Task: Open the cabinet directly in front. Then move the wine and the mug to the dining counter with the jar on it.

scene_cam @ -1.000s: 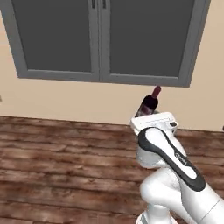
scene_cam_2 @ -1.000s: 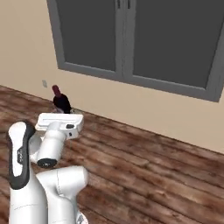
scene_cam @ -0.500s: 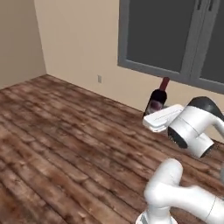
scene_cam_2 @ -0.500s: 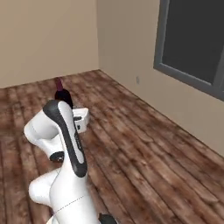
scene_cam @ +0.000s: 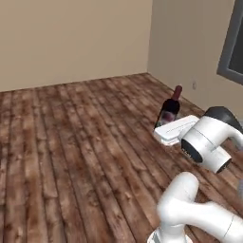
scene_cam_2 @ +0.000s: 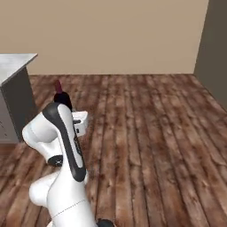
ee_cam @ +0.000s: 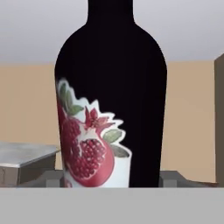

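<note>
Wine [scene_cam: 168, 112] upright at the front end of the arm, above the floor [scene_cam: 71, 142], well apart from both walls. In the right base view the wine [scene_cam_2: 61, 96] sits right of the counter [scene_cam_2: 15, 62], which stands at the left edge.

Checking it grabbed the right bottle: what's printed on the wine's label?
Red pomegranates with green leaves on white, on the wine; clearest in the hand view.

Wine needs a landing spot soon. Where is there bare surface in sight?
The grey counter top left in the right base view looks bare. Wood floor is open everywhere. Crowded just around the wine, shut in the jaws.
</note>
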{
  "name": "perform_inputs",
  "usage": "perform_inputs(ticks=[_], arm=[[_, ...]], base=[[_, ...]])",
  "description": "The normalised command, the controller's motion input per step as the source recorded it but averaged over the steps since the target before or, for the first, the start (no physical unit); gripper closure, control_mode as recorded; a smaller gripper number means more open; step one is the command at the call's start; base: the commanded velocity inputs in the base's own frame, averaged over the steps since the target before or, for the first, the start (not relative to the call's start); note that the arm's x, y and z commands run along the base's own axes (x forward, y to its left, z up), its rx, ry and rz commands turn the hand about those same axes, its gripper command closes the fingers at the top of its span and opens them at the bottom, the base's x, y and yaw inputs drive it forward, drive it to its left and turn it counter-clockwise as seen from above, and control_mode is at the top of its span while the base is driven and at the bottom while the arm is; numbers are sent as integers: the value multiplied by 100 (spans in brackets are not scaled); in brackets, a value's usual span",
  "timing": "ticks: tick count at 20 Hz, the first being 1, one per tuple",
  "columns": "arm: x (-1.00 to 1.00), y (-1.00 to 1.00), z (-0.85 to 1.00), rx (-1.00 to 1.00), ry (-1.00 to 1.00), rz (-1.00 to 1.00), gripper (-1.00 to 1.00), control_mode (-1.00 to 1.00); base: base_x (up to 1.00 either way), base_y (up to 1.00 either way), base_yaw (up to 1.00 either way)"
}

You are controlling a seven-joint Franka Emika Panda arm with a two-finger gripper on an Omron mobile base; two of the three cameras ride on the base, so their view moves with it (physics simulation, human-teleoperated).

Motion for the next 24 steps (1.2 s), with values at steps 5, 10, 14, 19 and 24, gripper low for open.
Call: perform_inputs(ticks=[5, 10, 14, 19, 24], arm=[[0, 0, 0, 0, 0, 0, 100, 100], [0, 0, 0, 0, 0, 0, 100, 100], [0, 0, 0, 0, 0, 0, 100, 100], [0, 0, 0, 0, 0, 0, 100, 100], [0, 0, 0, 0, 0, 0, 100, 100]], base=[[-95, 6, 71], [-43, 67, 58], [20, 100, 10], [45, 100, -1], [74, 100, -6]])
